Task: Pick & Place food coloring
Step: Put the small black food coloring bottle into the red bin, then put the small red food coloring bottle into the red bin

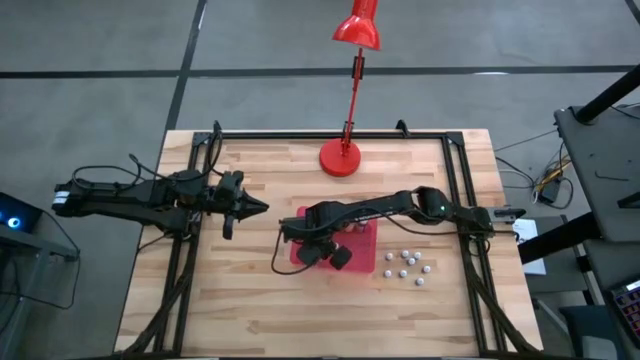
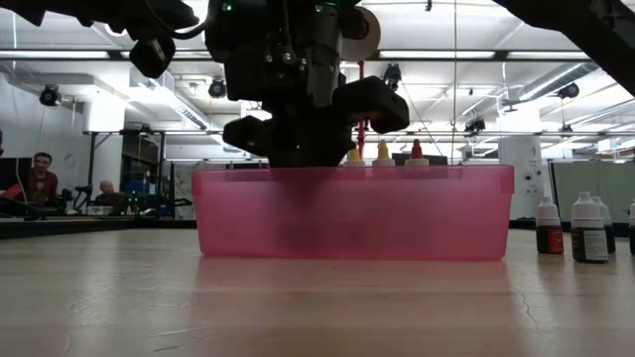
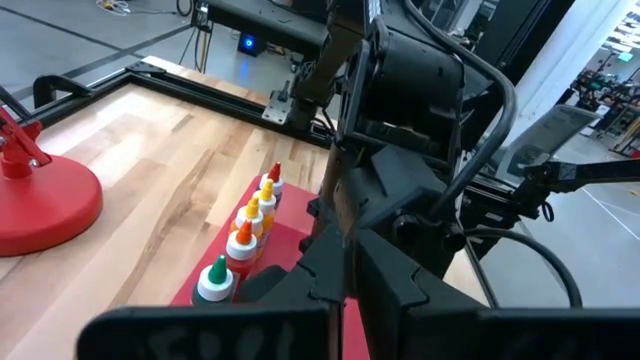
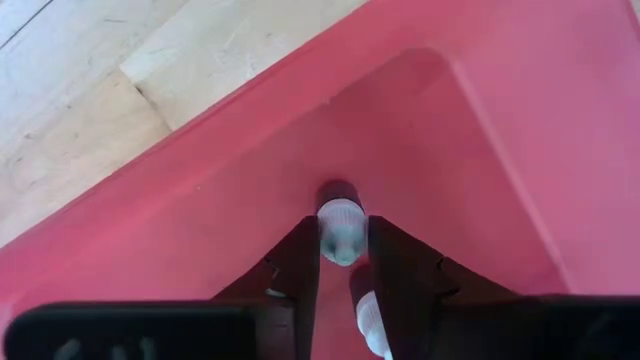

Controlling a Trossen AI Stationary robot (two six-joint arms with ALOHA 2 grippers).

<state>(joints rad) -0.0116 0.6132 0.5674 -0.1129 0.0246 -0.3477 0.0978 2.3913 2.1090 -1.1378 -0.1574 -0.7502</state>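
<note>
A flat red tray [image 1: 365,262] lies mid-table. Along its far wall stands a row of food coloring bottles [image 3: 245,235] with green, orange, yellow and red tips, which also show above the tray's rim [image 2: 382,152]. My right gripper [image 1: 325,252] reaches down into the tray's left corner [image 4: 300,110], shut on a small food coloring bottle with a white cap [image 4: 340,232]. Several more white-capped bottles [image 1: 405,262] stand upright on the table right of the tray [image 2: 587,228]. My left gripper [image 1: 262,207] waits shut, left of the tray and above the table. My right gripper pinches the small bottle between its two fingers [image 4: 300,265], one on each side, at its top by the white cap [image 4: 340,245]. The fingers come from above, pointing steeply down. The bottle stays upright inside the tray's corner; whether its bottom rests on the tray floor I cannot tell.
A red desk lamp stands on its round base [image 1: 340,157] at the table's far edge, behind the tray. A black frame [image 1: 455,180] runs round the wooden table top. In the low view, people sit in the room beyond [image 2: 40,178].
</note>
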